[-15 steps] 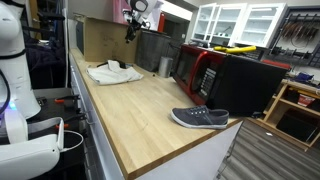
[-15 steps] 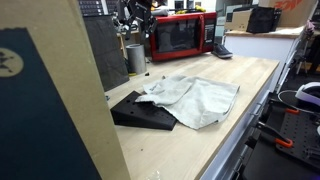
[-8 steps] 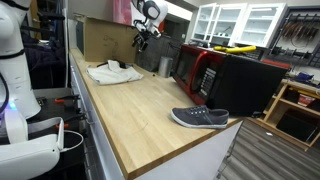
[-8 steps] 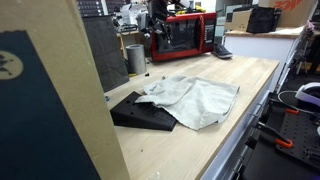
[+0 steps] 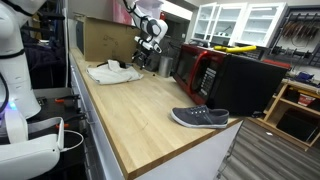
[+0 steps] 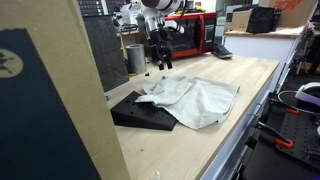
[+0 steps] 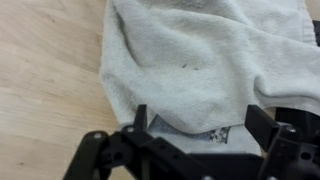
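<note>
Workshop-kitchen room, long pale wood countertop [image 5: 150, 110] along the wall. There is a red microwave [image 5: 196, 68] along one side and a cardboard box [image 5: 100, 40] standing at the back.

The grey cloth [image 6: 195, 98] lies crumpled on the counter near the far end. One side is draped over a black wedge-shaped object [image 6: 138, 112]. The gripper [image 6: 161, 66] hangs just above the cloth's far edge, and I see no contact. In the wrist view the fingers [image 7: 140, 118] stand wide apart, with nothing between them but the cloth's rim below.

How I'd run this reach, as a judgement:
- Drop straight down and stay centred on the doubled rim, not the flat middle, since a ridge gives the pads something to pinch.
- Stop short of the wood so the tips don't dig in.
- Keep off the black wedge underneath, because catching it would drag both things.
- Mind the metal canister [image 6: 136, 57] near the arm.
- Close slowly, and only once fabric sits between both pads.

The cloth is light grey, soft and towel-like, heavily wrinkled, with a small dark speck near the middle in the wrist view. Its edge is folded under on the near side. It looks limp and would likely sag and trail.

A grey shoe [image 5: 200, 118] sits well apart at the counter's near end.
</note>
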`<state>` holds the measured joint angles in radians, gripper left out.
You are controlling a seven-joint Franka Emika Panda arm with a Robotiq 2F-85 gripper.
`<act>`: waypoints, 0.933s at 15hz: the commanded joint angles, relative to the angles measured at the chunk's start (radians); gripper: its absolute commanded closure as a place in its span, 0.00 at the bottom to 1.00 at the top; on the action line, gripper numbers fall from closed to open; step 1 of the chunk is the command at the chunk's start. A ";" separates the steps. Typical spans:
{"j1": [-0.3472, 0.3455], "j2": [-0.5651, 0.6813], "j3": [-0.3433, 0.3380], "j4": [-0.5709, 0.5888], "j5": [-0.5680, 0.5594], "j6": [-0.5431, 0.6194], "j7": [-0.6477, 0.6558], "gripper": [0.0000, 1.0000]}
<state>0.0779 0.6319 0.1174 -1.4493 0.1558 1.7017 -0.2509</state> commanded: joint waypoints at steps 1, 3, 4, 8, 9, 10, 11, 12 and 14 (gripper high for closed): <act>0.002 0.076 -0.001 0.097 -0.074 -0.025 -0.054 0.00; 0.000 0.100 0.001 0.118 -0.108 -0.018 -0.085 0.00; 0.001 0.108 0.002 0.125 -0.124 -0.016 -0.100 0.00; 0.000 0.137 0.002 0.123 -0.191 0.003 -0.166 0.00; -0.001 0.143 0.002 0.117 -0.204 0.008 -0.179 0.00; -0.002 0.150 0.004 0.115 -0.215 0.008 -0.188 0.00; -0.004 0.157 0.006 0.114 -0.222 0.002 -0.200 0.00; -0.008 0.164 0.009 0.115 -0.219 -0.013 -0.209 0.25; -0.014 0.169 0.013 0.114 -0.219 -0.034 -0.220 0.32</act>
<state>0.0747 0.7855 0.1174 -1.3508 -0.0552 1.7069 -0.4431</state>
